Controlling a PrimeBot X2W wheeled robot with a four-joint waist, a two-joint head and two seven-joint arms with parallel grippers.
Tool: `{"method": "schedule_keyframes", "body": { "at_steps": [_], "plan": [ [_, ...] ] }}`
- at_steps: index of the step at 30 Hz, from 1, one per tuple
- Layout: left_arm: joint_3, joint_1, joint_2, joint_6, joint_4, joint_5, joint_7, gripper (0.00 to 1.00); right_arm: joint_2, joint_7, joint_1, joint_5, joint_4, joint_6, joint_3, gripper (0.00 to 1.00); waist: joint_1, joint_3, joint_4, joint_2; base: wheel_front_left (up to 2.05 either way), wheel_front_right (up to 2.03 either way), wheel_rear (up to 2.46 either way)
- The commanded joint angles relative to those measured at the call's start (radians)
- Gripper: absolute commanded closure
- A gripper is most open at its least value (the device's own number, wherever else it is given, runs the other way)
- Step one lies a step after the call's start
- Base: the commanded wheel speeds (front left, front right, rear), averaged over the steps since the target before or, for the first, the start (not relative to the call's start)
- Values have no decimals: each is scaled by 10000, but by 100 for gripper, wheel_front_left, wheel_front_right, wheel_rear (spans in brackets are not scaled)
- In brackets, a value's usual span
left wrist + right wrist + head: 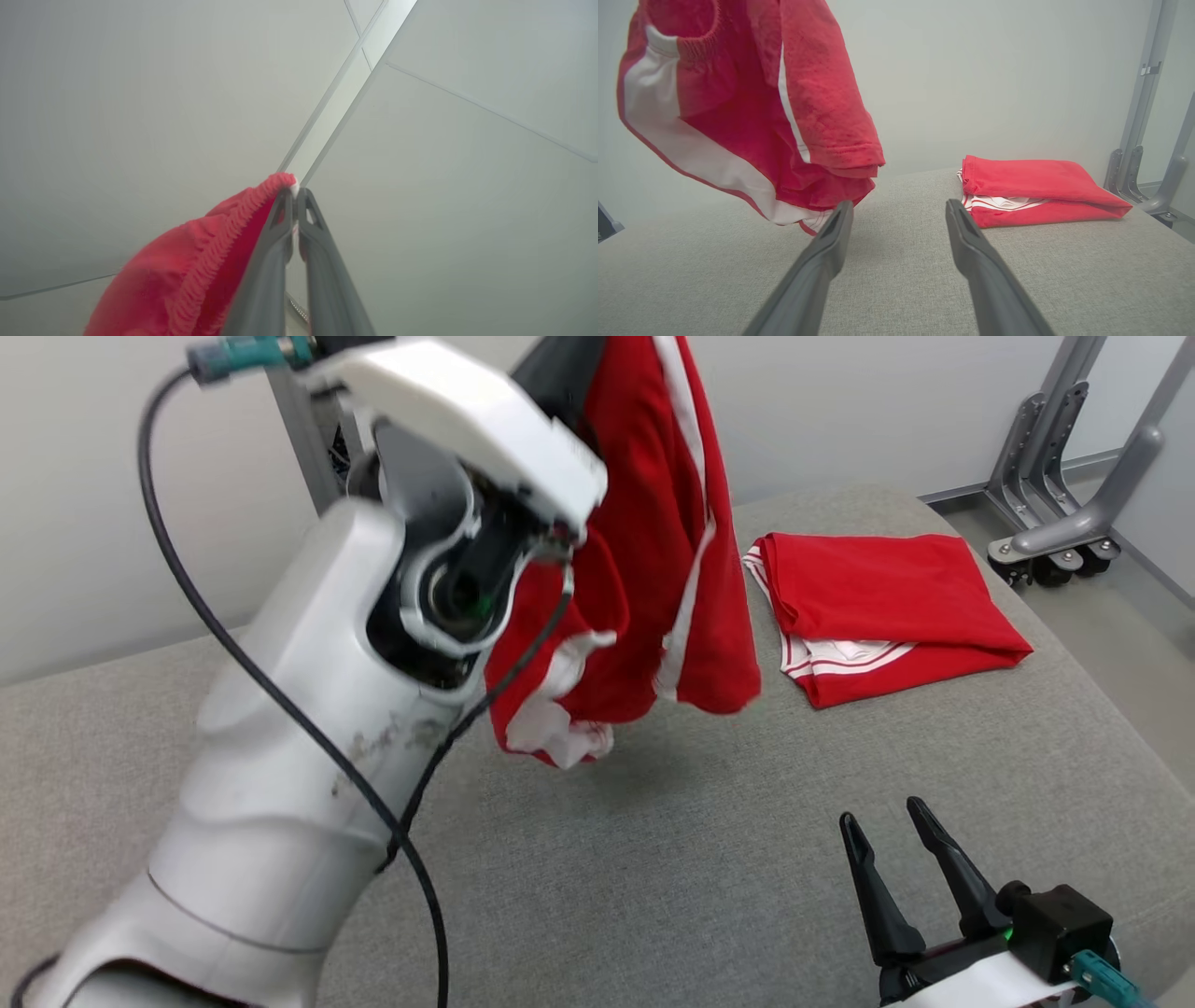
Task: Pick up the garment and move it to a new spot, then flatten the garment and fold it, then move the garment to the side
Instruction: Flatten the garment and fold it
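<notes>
left gripper [294,192] clamps red shorts [653,551] aloft | right gripper [881,816] spread

hanging shorts [644,569]: red, white side stripes and trim | folded garment [887,607], far right: red, white striped edges | cushion surface [653,877]: grey woven fleck | left forearm [280,784]: white | cable [432,915]: black | right gripper [880,810]: black | connector [1102,978]: teal | stand [1074,504]: grey

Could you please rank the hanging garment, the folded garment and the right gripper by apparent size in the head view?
1. hanging garment: largest, though partly hidden by the left arm and probably nearer the camera.
2. folded garment: somewhat smaller.
3. right gripper: smallest, despite sitting close to the camera.
</notes>
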Motion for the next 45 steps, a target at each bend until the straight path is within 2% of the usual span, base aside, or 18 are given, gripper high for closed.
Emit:
{"method": "schedule_keyframes", "body": {
  "at_steps": [1,3,5,8,11,15,16,23,25,28,32,35,36,40,45],
  "plan": [
    [-107,-539,19,336,69,-525,-197,100,20,2,81,-91,46,-3,16,0,0,-66,-81,-1,0,0,0],
    [-686,-793,18,803,785,-484,-111,100,33,2,115,-102,64,-1,-61,0,0,-108,-40,-1,0,0,0],
    [-1200,-935,60,1030,1723,-250,54,100,61,2,96,-95,55,-3,-28,0,0,-138,-72,-1,0,0,0],
    [-1746,-1062,26,787,2755,62,230,100,83,2,-59,-87,7,-1,-30,0,0,-117,-134,-1,0,0,0],
    [-2592,-1236,178,312,3446,698,327,100,127,2,-37,-65,-29,-1,-80,0,0,-86,-148,-1,0,0,0],
    [-3971,-1475,447,-497,4082,1496,1302,100,153,2,67,-84,-27,-3,-76,0,0,-64,-134,-1,0,0,0],
    [-3971,-1475,447,-497,4082,1496,1302,100,153,2,67,-84,-27,-3,-76,0,0,-64,-134,-1,0,0,0],
    [-6734,-1975,1258,-2266,4414,3218,3523,100,169,2,82,-103,-36,-1,-26,0,0,-61,-164,-1,0,0,0],
    [-6966,-1772,1358,-2706,4261,2963,4178,100,158,2,84,-114,-38,-1,-24,0,0,-86,-194,-1,0,0,0],
    [-6382,-1286,1192,-2950,3722,1613,4998,100,156,2,131,-126,-31,-1,-63,0,0,-131,-222,-1,0,0,0],
    [-5313,-1125,959,-2617,2887,341,5070,100,166,2,206,-146,-33,-1,-73,0,0,-155,-232,-1,0,0,0],
    [-4568,-1186,632,-2066,2442,-168,4581,100,173,2,196,-153,-8,-3,-44,0,0,-191,-248,-1,0,0,0],
    [-4118,-1337,406,-1709,2256,-398,4196,100,178,2,168,-158,-6,-3,-23,0,0,-217,-264,-1,0,0,0],
    [-3398,-1831,179,-1107,2221,-463,3019,100,152,2,138,-181,21,-1,34,0,0,-258,-318,-1,0,0,0],
    [-3356,-2464,55,-704,2972,77,1450,100,96,2,57,-140,52,-3,78,0,0,-231,-354,-1,0,0,0]
  ]
}}
